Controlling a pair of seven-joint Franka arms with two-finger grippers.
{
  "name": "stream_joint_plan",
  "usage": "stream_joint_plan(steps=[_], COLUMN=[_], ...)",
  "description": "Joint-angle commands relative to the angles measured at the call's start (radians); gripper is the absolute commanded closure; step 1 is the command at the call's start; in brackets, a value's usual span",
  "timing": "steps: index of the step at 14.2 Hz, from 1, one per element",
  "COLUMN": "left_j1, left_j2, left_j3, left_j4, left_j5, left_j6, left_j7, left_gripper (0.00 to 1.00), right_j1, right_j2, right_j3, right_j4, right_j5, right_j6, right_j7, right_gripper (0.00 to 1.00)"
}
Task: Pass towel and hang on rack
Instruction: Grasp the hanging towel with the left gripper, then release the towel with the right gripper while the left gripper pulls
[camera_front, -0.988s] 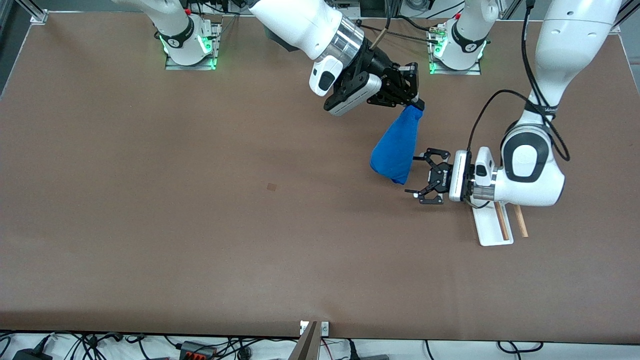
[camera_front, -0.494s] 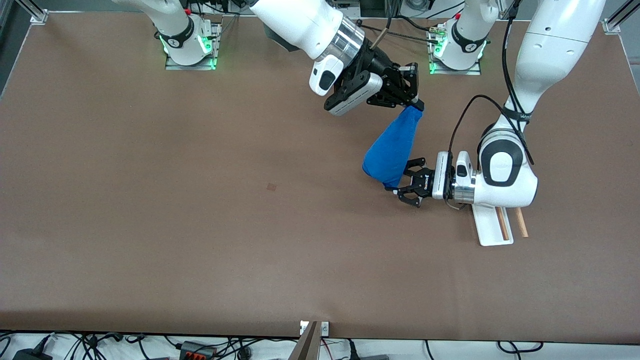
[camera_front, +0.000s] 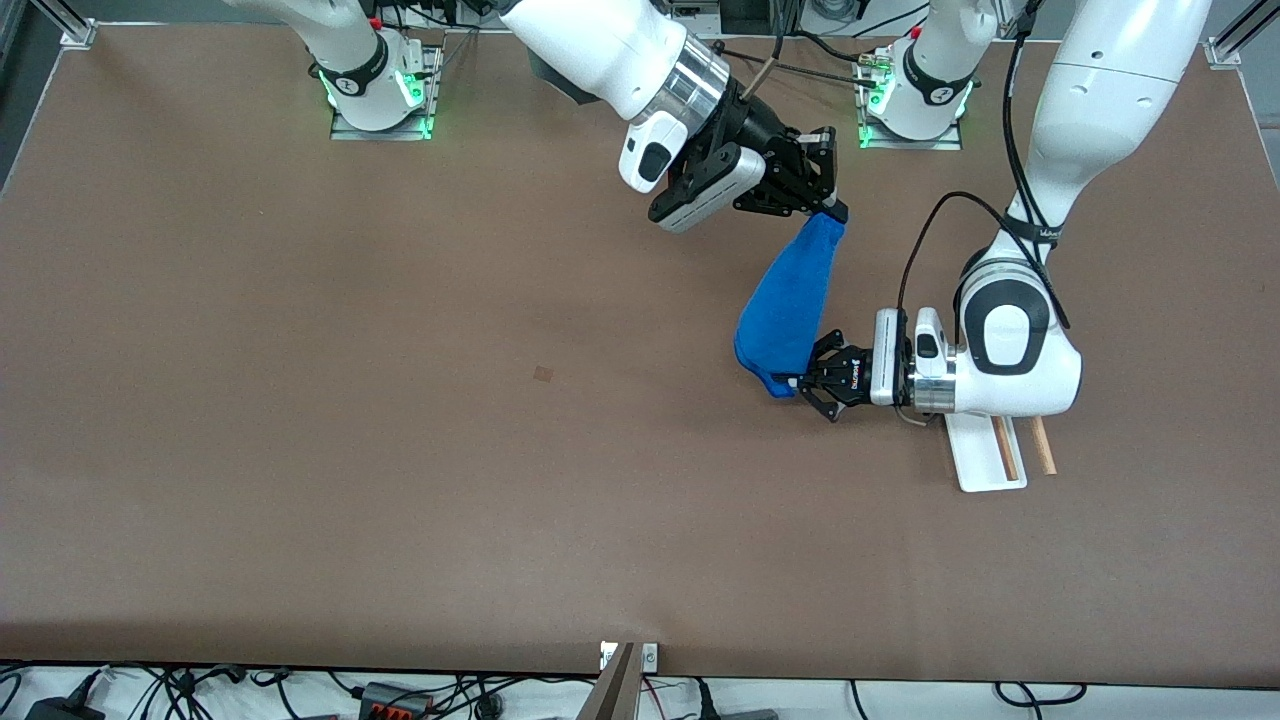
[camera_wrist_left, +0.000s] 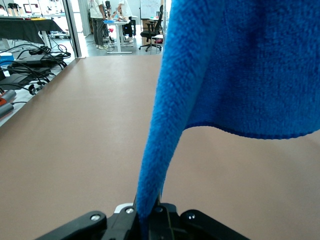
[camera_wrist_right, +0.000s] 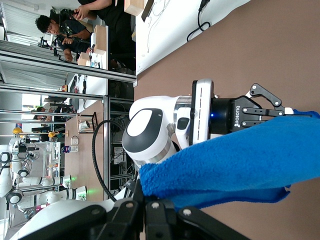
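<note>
Handover is the step in hand, judging from how the cloth is held at both ends; the left gripper, reaching sideways low over the brown surface, has its fingers pressed together on the lower hanging corner of the small bright blue microfibre towel, and its wrist view shows the cloth rising straight out of the pinch. Outward and upward, the towel runs as a narrow drape to the right gripper, which pinches its top corner over the surface near the left arm's base; the right wrist view shows the same cloth gathered between that gripper's fingers.

To do this well, I judge that the left gripper should have a firm pinch with a good depth of cloth before the right gripper lets go; a thin pinch on soft pile could slip once the full weight swings onto it; the release should come without any pull between the two arms.

Just beside the left arm's wrist, nearer the front camera, stands the small white tray-based rack with two light-brown wooden rods; its upper part is hidden by the arm; nothing hangs on what shows of it.
</note>
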Motion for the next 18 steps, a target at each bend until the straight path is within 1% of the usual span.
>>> stream_joint_plan(steps=[1,2,3,4,5,6,7,8,9,10,12,13,14,16,17,18], left_j1=[-0.014,-0.016,-0.019,-0.022,-0.017,-0.008,-0.003,-0.002,0.000,0.003,0.018,0.018,0.023,0.076,0.101,0.131], left_j2=[0.009,0.006,0.004,0.006,0.012,0.009,0.003,-0.021,-0.044,-0.060,-0.074,-0.078,-0.089,-0.101,-0.101,-0.106], left_j3=[0.002,0.008,0.014,0.012,0.015,0.017,0.018,0.017,0.014,0.015,0.032,0.057,0.063,0.071,0.071,0.071], left_j4=[0.028,0.029,0.034,0.064,0.116,0.146,0.160,0.169,0.174,0.174,0.171,0.174,0.177,0.201,0.209,0.215], left_j5=[-0.023,-0.020,-0.001,0.057,0.112,0.200,0.288,0.394,0.468,0.502,0.516,0.577,0.639,0.690,0.727,0.770], left_j6=[0.029,0.029,0.030,0.029,0.026,0.024,0.020,0.017,0.015,0.013,-0.022,-0.029,-0.031,-0.109,-0.138,-0.140], left_j7=[0.020,-0.003,-0.039,-0.055,-0.082,-0.150,-0.249,-0.364,-0.436,-0.464,-0.523,-0.570,-0.636,-0.786,-0.858,-0.903], left_gripper=[0.99,0.99,0.99,0.99,0.99,0.99,0.99,0.99,0.99,0.99,0.99,0.99,0.99,0.99,0.99,0.99], right_j1=[0.005,0.005,0.003,-0.004,-0.011,-0.018,-0.043,-0.078,-0.099,-0.118,-0.191,-0.222,-0.259,-0.309,-0.323,-0.333], right_j2=[0.012,0.012,0.010,0.009,0.009,0.007,0.004,0.003,0.001,-0.002,-0.005,-0.008,-0.008,-0.011,-0.023,-0.033], right_j3=[-0.002,-0.002,-0.002,-0.002,-0.004,-0.007,-0.007,-0.004,-0.002,-0.007,-0.007,-0.007,-0.007,-0.005,-0.005,-0.007], right_j4=[0.021,0.022,0.022,0.022,0.021,0.015,0.012,0.016,0.021,0.021,0.021,0.021,0.021,0.021,0.021,0.021], right_j5=[-0.012,-0.011,-0.015,-0.017,-0.020,-0.043,-0.079,-0.121,-0.156,-0.164,-0.176,-0.211,-0.274,-0.424,-0.479,-0.506], right_j6=[0.001,0.001,-0.001,-0.002,-0.011,-0.037,-0.101,-0.210,-0.316,-0.391,-0.537,-0.617,-0.695,-0.838,-0.911,-0.967], right_j7=[-0.005,0.009,-0.003,-0.003,-0.009,-0.012,-0.017,-0.032,-0.076,-0.115,-0.194,-0.248,-0.296,-0.340,-0.340,-0.340], right_gripper=[1.00,0.69,0.01,0.00,0.00,0.00,0.00,0.00,0.00,0.00,0.00,0.00,0.00,0.00,0.00,0.00])
